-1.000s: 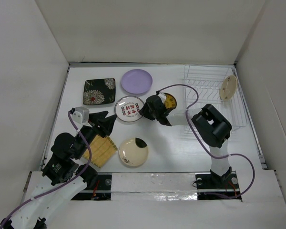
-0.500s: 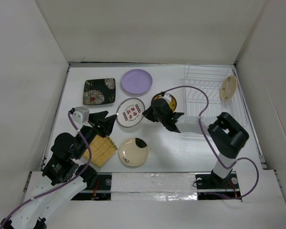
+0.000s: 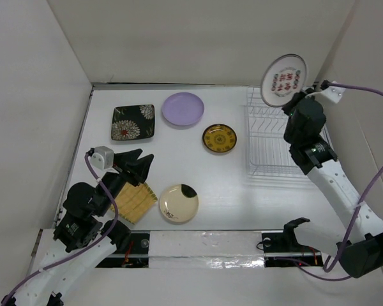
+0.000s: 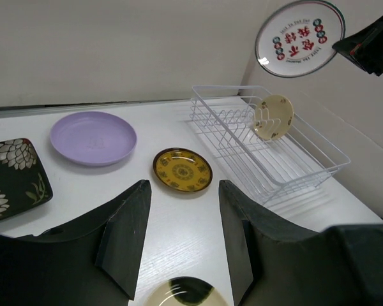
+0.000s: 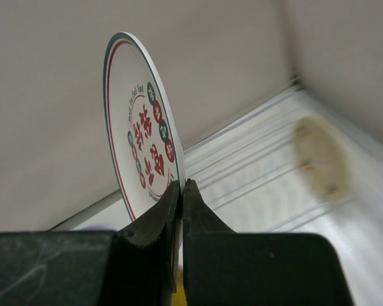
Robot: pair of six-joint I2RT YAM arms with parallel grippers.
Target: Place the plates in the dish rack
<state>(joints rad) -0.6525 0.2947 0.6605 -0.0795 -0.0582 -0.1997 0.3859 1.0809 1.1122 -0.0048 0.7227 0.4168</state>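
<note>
Nearest me, the left pincer (image 3: 147, 167) hung high over the tabletop (image 3: 242, 197) with its jaws standing partly apart and nothing between them. Its fingers (image 4: 124, 239) framed the wrist view, with the rim of the cream plate with the black patch (image 3: 179, 203) showing at the bottom edge between them. The yellow woven square plate (image 3: 135, 201) lay flat under and to the near side of that pincer, and the cream plate sat just beside it on its right. Further out, near the middle of the tabletop, the brown-gold plate (image 3: 219, 138) rested flat on its own, between the cream plate and the white wire dish rack (image 3: 271, 162) on the right side. In the left wrist view I could see the glossy tan plate (image 4: 272, 116) standing on edge in the rack's slots towards its far end. Towards the back wall, the black floral square plate (image 3: 133, 122) and the round lilac plate (image 3: 183, 108) lay side by side, near each other but apart. Farthest off, the right pincer (image 3: 298, 95) was raised above the far end of the rack, its jaws clamped tight on the lower rim of the white plate with red marks (image 3: 283, 80). That plate stood on edge in the air, clear of the wires.
</note>
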